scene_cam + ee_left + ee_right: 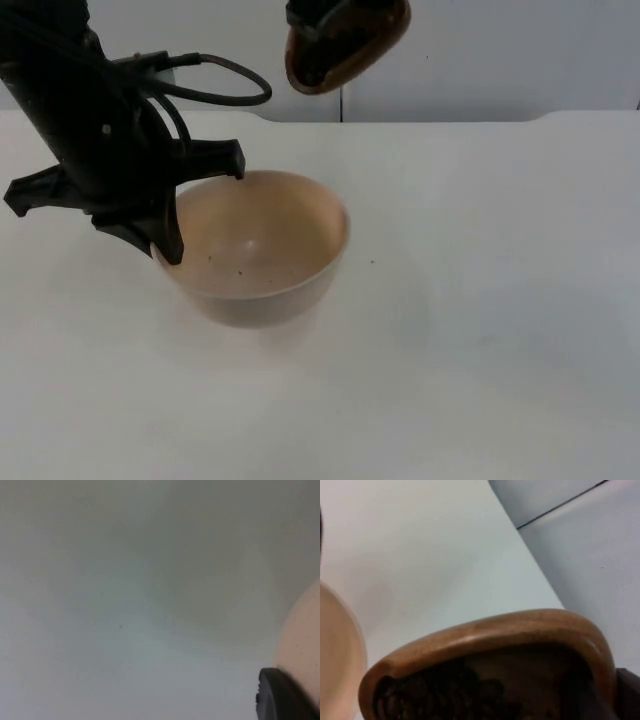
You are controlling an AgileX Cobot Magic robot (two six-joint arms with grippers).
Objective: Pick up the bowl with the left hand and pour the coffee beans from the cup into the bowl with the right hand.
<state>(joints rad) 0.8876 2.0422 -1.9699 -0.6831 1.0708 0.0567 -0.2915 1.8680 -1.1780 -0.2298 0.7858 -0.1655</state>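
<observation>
1. A cream-coloured bowl (262, 250) is held just above the white table (480, 300). It is the landmark for everything below.
2. Inside, the bowl is almost bare: 2 or 3 tiny dark specks lie on its pale inner wall and floor, and no heap of beans shows.
3. The left gripper (172, 205) is at the bowl's left rim. One black finger reaches over the rim on the far side and the other points down at the near left edge, so the fingers pinch the rim between them.
4. In the left wrist view, a black fingertip (280, 695) lies against the bowl's pale outer wall (302, 645), with plain table beyond it.
5. A brown wooden cup (345, 45) hangs in the air above and behind the bowl, well apart from it. It is tilted with its mouth turned down toward the bowl.
6. The right gripper (318, 15) holds the cup; its fingers are closed on the cup.
7. In the right wrist view, dark coffee beans (440, 695) are piled inside the cup (520, 630) near its lower lip, and the bowl's rim (350, 650) shows beside the cup.
</observation>
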